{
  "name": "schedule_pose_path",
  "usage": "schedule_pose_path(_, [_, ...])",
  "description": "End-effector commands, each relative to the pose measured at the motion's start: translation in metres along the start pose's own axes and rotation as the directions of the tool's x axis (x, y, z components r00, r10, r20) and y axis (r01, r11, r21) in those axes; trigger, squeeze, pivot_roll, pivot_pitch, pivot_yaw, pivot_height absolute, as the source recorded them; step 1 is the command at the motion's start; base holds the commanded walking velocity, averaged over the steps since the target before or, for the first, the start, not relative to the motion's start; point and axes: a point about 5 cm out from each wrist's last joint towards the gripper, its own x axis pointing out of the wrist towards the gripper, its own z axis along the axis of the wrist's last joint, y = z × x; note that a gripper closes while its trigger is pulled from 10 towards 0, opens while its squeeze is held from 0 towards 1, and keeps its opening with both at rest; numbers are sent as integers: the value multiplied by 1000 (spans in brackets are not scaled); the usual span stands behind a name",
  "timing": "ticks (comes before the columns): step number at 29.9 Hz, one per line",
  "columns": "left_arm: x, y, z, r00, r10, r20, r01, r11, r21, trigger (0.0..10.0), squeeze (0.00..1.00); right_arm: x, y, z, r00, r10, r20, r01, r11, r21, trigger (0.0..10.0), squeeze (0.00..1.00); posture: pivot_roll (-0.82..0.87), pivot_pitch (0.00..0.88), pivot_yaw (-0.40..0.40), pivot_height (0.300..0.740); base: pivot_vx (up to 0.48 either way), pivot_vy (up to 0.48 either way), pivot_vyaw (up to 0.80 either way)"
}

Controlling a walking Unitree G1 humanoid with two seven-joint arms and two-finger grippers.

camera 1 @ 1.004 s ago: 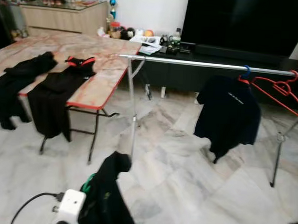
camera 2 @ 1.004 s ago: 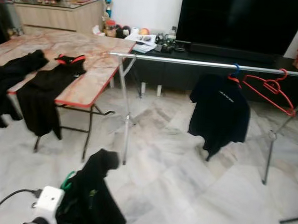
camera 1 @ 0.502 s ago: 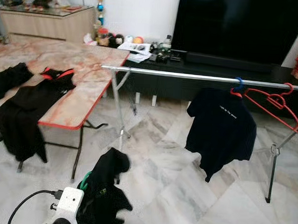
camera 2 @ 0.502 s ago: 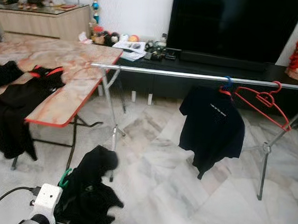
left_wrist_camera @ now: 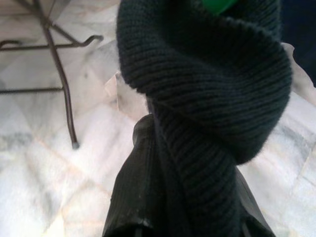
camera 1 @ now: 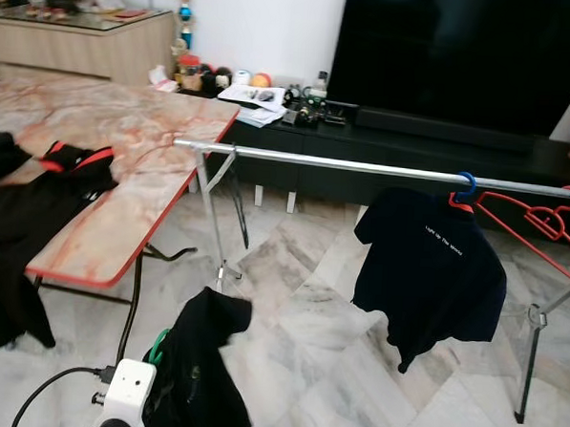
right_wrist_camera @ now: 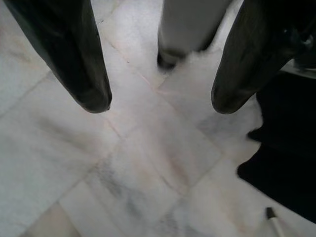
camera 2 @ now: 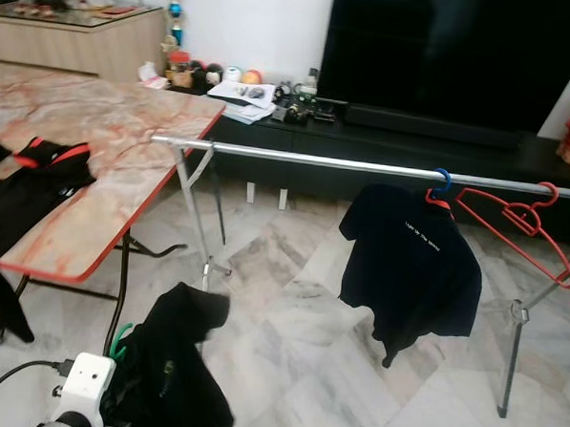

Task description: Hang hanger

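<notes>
My left gripper (left_wrist_camera: 190,197) is shut on a dark knitted garment (camera 1: 201,362) that hangs on a green hanger (camera 1: 156,345), held low at the front left. The knit wraps around its black fingers (left_wrist_camera: 133,197) and hides the tip of one. Ahead runs a silver clothes rail (camera 1: 345,164). A black T-shirt (camera 1: 430,278) on a blue hanger (camera 1: 466,185) and a bare red hanger (camera 1: 538,227) hang toward the rail's right end. The left stretch of the rail is bare. My right gripper (right_wrist_camera: 158,103) is open above the marble floor, holding nothing.
A marble-topped folding table (camera 1: 144,168) stands at the left with black garments (camera 1: 27,219) draped over its edge. The rail's stand legs (camera 1: 209,210) reach the floor near the table. Behind the rail are a low black bench (camera 1: 365,141) and a large TV (camera 1: 466,51).
The whole view has shifted: the camera has moved closer and to the right, so the table slides left and the rail looks nearer. The garment stays in my left gripper.
</notes>
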Motion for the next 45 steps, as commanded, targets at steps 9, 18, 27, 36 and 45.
schedule_pose_path(9, [3, 0, 4, 1000, -1, 16, 2, 1000, -28, 10000, 0, -1, -5, -2, 1000, -10, 0, 10, 1000, 17, 10000, 0, 226, 0, -22, 740, 208, 0, 0])
schedule_pose_path(18, [3, 4, 6, 1000, 24, 21, -23, 1000, -20, 10000, 0, -1, -4, -1, 1000, -19, 3, 19, 1000, 12, 10000, 0, 231, 0, -22, 740, 0, 0, 0])
schedule_pose_path(27, [4, 5, 5, 1000, 25, 15, -25, 1000, 6, 10000, 0, -1, -4, 0, 1000, -24, 6, 24, 1000, 4, 10000, 0, 229, 0, -16, 740, 0, -366, 276])
schedule_pose_path(36, [3, 5, 4, 1000, 12, 6, -12, 1000, 13, 10000, 0, 0, -4, -1, 999, -34, 2, 34, 999, 3, 10000, 0, 227, 0, -10, 740, 0, -450, 0])
schedule_pose_path(45, [6, 2, 7, 1000, 18, 13, -18, 1000, 4, 10000, 0, 0, -6, 2, 999, -40, 12, 40, 999, -13, 10000, 0, 206, 0, -16, 740, 0, -437, 0])
